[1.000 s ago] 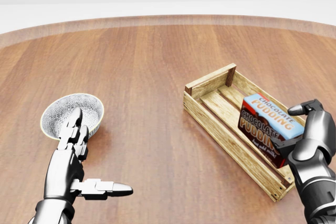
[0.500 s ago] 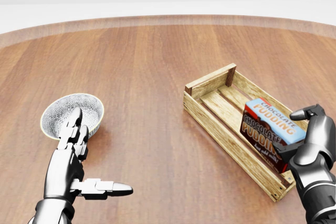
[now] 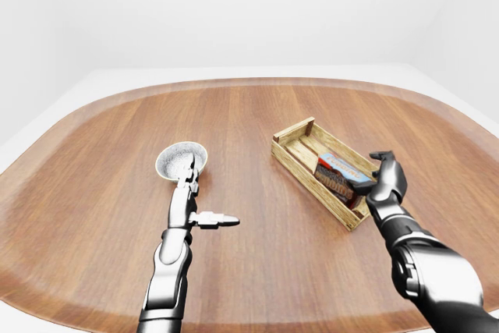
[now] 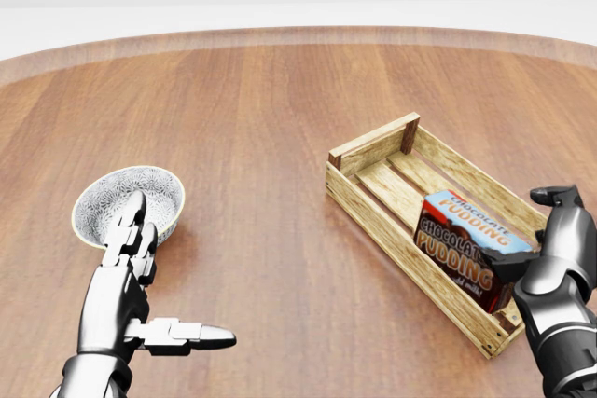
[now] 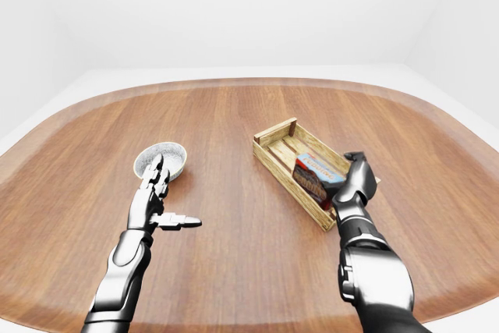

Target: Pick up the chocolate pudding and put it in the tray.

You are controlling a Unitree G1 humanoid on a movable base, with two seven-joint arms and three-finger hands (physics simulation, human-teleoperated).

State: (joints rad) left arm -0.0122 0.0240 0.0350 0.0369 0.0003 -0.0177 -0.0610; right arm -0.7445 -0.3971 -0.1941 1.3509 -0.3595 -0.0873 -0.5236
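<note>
Chocolate pudding [image 4: 464, 247]: a box with a blue top face and dark brown side, lying tilted inside the tray [image 4: 373, 154], toward the end of it nearest the head view's lower right. Its lettered side faces the camera. The tray is a wooden slatted crate set at a diagonal on the table [image 4: 280, 118], running from the view's centre to its lower right.

Right hand [image 4: 550, 249]: at the box's right end, touching it; one finger lies along the box's upper right edge and another stands raised above it. Whether the fingers clamp the box or merely rest against it cannot be told.

Left hand [image 4: 140, 277]: fingers close together, holding nothing, thumb pointing to the view's right.

Bowl [image 4: 117, 200]: patterned, upright on the table, just above the left hand's fingertips, well apart from the tray.
</note>
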